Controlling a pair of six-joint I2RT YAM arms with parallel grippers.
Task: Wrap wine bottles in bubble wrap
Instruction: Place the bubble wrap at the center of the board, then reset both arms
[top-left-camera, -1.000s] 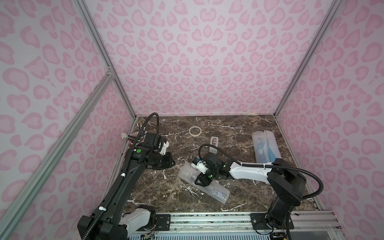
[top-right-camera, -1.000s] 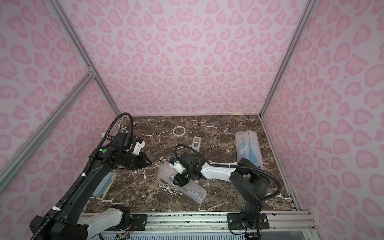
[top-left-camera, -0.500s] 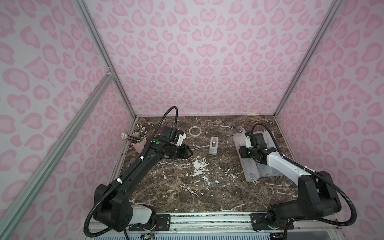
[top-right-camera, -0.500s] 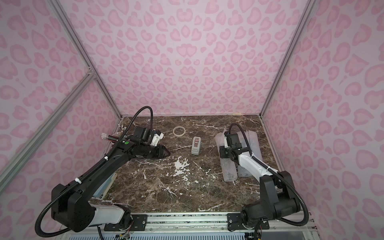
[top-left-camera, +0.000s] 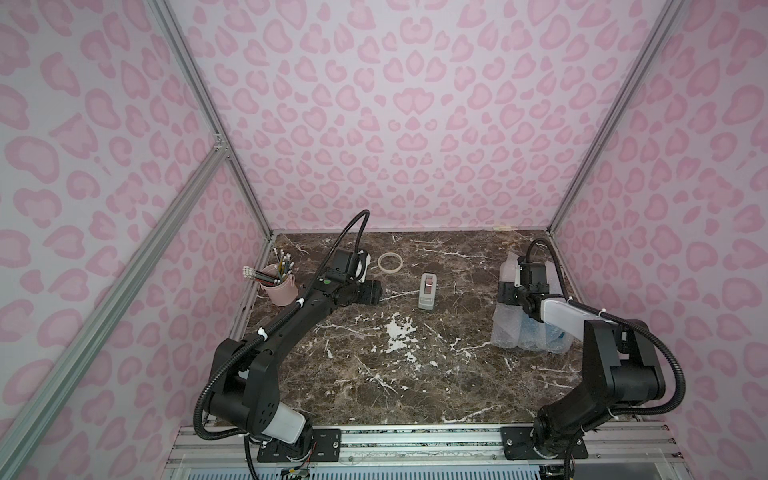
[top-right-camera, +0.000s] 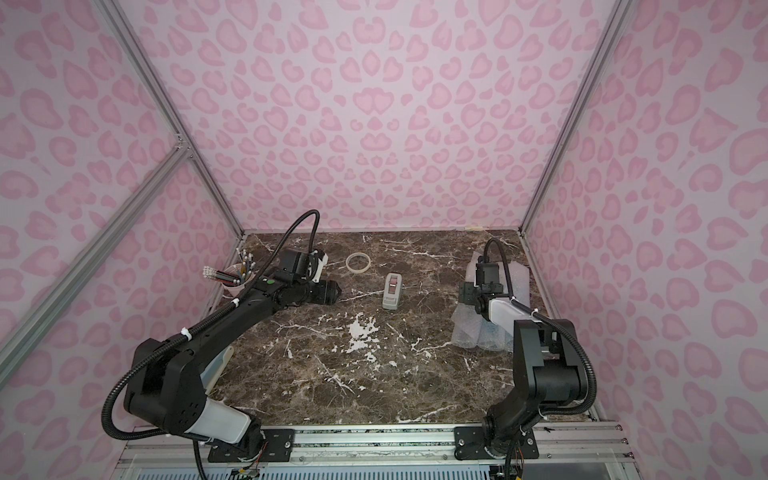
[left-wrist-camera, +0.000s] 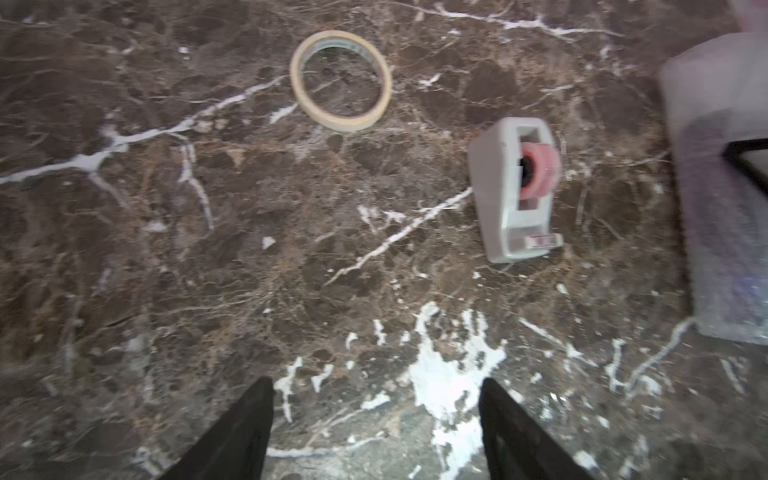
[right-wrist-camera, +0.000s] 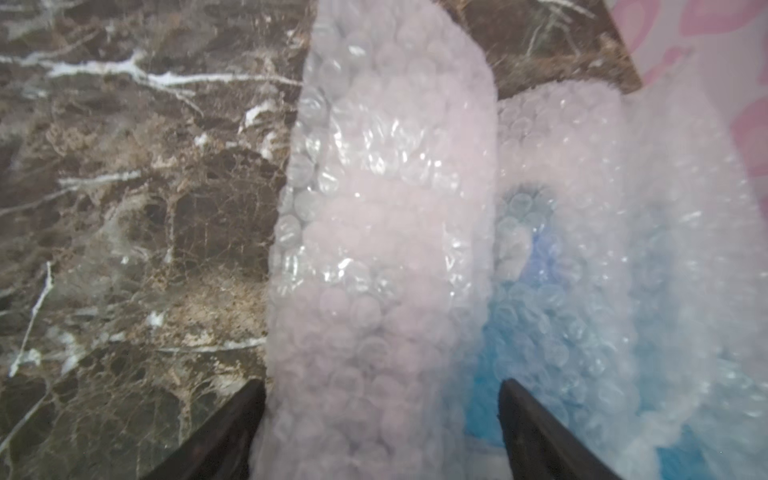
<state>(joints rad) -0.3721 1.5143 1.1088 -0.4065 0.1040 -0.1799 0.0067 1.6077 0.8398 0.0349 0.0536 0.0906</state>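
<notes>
Bubble wrap bundle (right-wrist-camera: 382, 249) lies released since right tool (right-wrist-camera: 380, 388) spread.

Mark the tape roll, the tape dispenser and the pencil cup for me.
tape roll (left-wrist-camera: 345, 123): left wrist view, on the cream band, not the hole.
tape dispenser (top-left-camera: 427, 296): in a top view, grey body below its pink roll.
pencil cup (top-left-camera: 280, 293): in a top view, pink outer wall.

1. a robot test cell in a lab, not a home or a shop.
2. pink leopard-print walls (top-left-camera: 395, 104) are panels held in bare aluminium struts (top-left-camera: 201, 89), forming a booth.
3. two black robot arms, left arm (top-left-camera: 291, 320) and right arm (top-left-camera: 611, 353), are bolted to a metal rail (top-left-camera: 415, 440) at the near edge.
4. the brown marble-look tabletop (top-left-camera: 374, 374) carries staged desk props: a pink pencil cup (top-left-camera: 277, 291), a tape roll (top-left-camera: 390, 262) and a grey tape dispenser (top-left-camera: 428, 291).
</notes>
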